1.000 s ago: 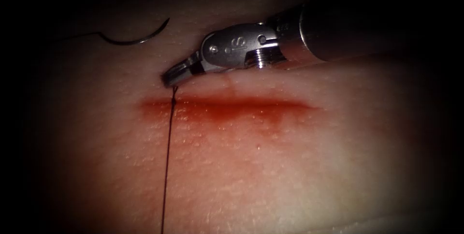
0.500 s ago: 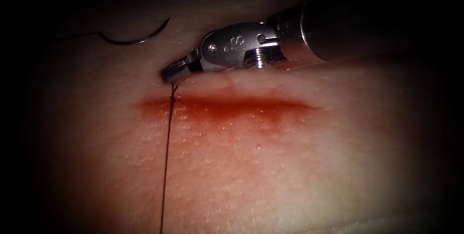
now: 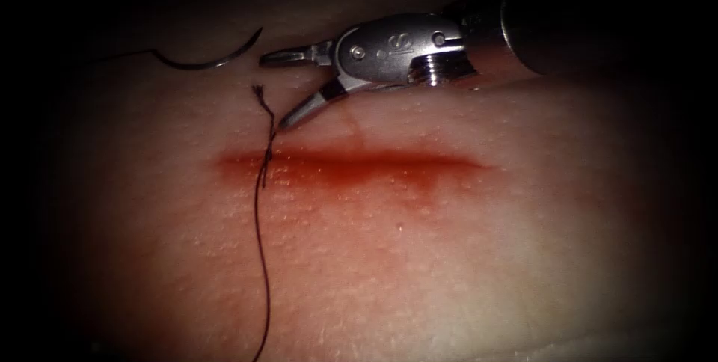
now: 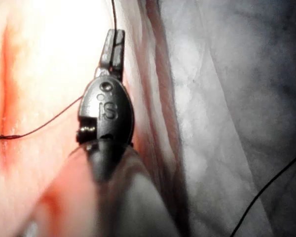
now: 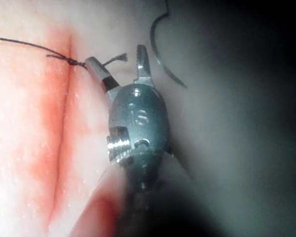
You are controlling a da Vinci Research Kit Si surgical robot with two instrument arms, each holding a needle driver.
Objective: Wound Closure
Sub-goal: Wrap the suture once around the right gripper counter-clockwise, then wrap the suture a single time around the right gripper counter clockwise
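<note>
My right tool [image 3: 278, 87] stands open just above the left end of the cut [image 3: 351, 160], holding nothing. The frayed short thread end [image 3: 258, 91] rises free from the knot [image 3: 267, 154] on the cut, close to the lower jaw. In the right wrist view that thread end [image 5: 119, 58] lies between the spread jaws of the right tool [image 5: 119, 61]. The long thread [image 3: 258, 257] runs slack down from the knot. The curved needle [image 3: 206, 61] lies loose on the tissue, out of it, left of the tool. My left tool [image 4: 112, 47] is shut on the thread [image 4: 113, 12].
Red fluid stains the tissue [image 3: 449, 257] around and below the cut. In the left wrist view a pale cloth [image 4: 227, 98] lies beyond the tissue's edge, with a strand of thread [image 4: 266, 192] across it.
The right tool's jaws opened and let go of the short thread end, then drew back up and to the right. The long thread went from taut to slack.
</note>
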